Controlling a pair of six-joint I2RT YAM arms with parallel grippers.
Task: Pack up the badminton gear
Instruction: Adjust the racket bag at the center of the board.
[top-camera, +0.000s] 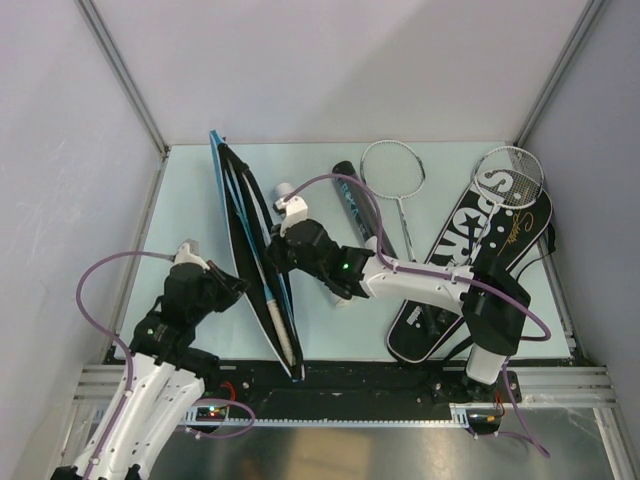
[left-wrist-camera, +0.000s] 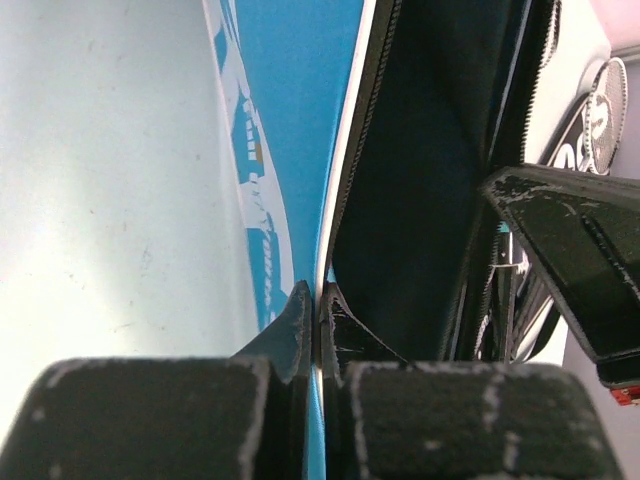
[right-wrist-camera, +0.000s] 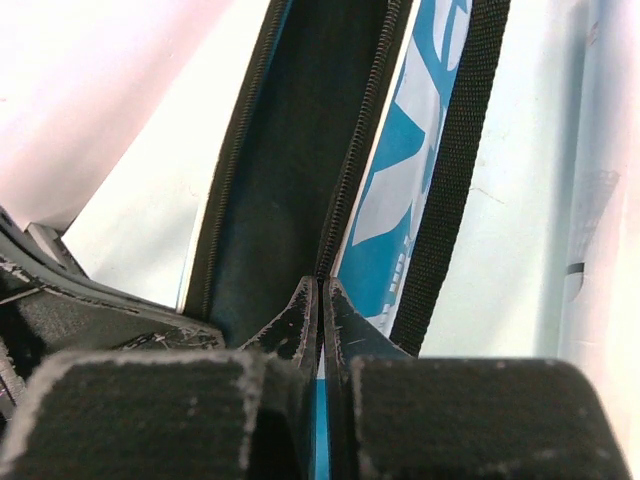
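Observation:
The blue racket cover (top-camera: 245, 225) stands on edge at the left of the table, its zipper mouth parted and the dark inside showing. A white racket handle (top-camera: 283, 335) lies at its near end. My left gripper (top-camera: 240, 285) is shut on the cover's left edge (left-wrist-camera: 290, 120), fingertips (left-wrist-camera: 300, 320) pinching the rim. From the other side, my right gripper (top-camera: 272, 250) is shut on the zipper edge (right-wrist-camera: 350, 170); the black strap (right-wrist-camera: 450, 180) runs beside it. The black "SPORT" cover (top-camera: 470, 260) lies at the right with a silver racket (top-camera: 510, 175) on it.
A second silver racket (top-camera: 393, 170) and a black tube (top-camera: 355, 205) lie at the table's middle back, behind the right arm. A small white item (top-camera: 283, 189) sits by the right wrist. Grey walls close in the table on three sides.

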